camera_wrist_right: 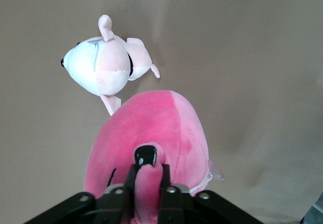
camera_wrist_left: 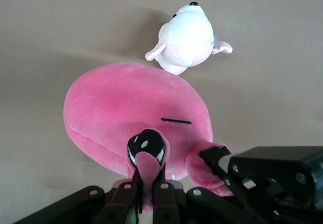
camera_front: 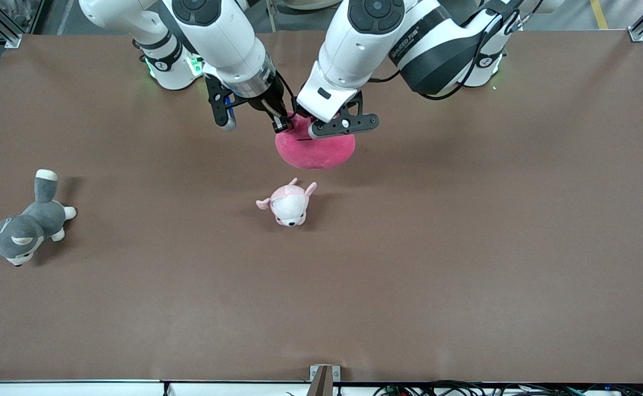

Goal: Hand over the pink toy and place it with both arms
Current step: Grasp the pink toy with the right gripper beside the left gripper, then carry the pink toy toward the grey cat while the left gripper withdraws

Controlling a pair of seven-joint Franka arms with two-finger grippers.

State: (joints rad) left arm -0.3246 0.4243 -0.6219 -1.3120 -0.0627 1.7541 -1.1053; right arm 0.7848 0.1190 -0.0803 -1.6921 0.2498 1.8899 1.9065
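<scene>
Holding, front view: pink toy (camera_front: pixel 315 151) aloft over mid-tabletop (camera_front: pixel 464 247), both my end effectors at its top. Left wrist view: left end effector (camera_wrist_left: pixel 146 183) pinching an ear. Right wrist view: right end effector (camera_wrist_right: pixel 149 183) pinching another ear. Soft, light; grip ears.

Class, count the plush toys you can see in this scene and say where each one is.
3. The pink toy hangs over the table, pinched by both the left gripper and right gripper. The pale pink-and-white plush lies mid-table. The grey-and-white plush dog lies toward the right arm's end.
</scene>
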